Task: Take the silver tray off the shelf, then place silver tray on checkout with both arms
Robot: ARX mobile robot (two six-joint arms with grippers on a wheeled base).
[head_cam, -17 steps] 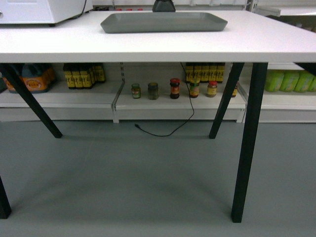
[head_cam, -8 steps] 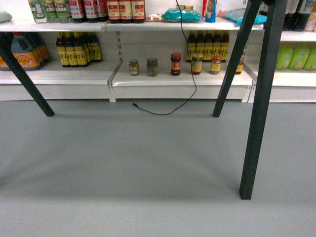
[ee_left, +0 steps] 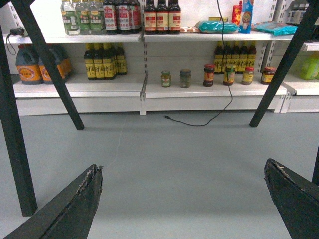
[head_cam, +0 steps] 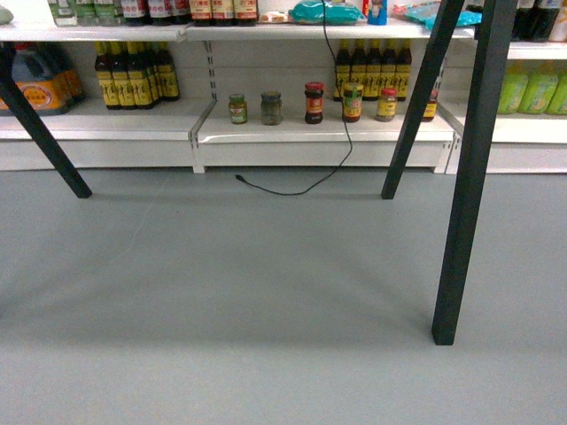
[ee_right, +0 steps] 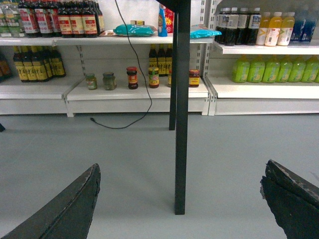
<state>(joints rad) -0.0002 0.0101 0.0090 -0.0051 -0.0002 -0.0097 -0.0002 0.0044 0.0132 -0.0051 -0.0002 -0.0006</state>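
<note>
The silver tray is out of view in all three views. Of the checkout I see only its dark slanted legs (head_cam: 468, 177), with the top above the frame. White store shelf boards (head_cam: 310, 133) run along the back and carry jars and bottles. In the left wrist view my left gripper (ee_left: 183, 165) is open, its black fingers (ee_left: 84, 199) wide apart over bare grey floor. In the right wrist view my right gripper (ee_right: 181, 167) is open too, with a checkout leg (ee_right: 182, 99) standing upright ahead between its fingers (ee_right: 289, 199). Neither gripper holds anything. No gripper shows in the head view.
A loose black cable (head_cam: 301, 181) hangs down and trails over the grey floor in front of the lowest shelf. Small jars (head_cam: 314, 102), dark sauce bottles (head_cam: 133, 75) and orange-labelled jugs (head_cam: 40, 84) stand on the shelves. Green drink bottles (ee_right: 269, 69) stand at the right.
The head view has dropped from the checkout top, where the silver tray lay, to the floor beneath it. Tray and top have left the frame; the shelves sit slightly higher than half a second ago.
</note>
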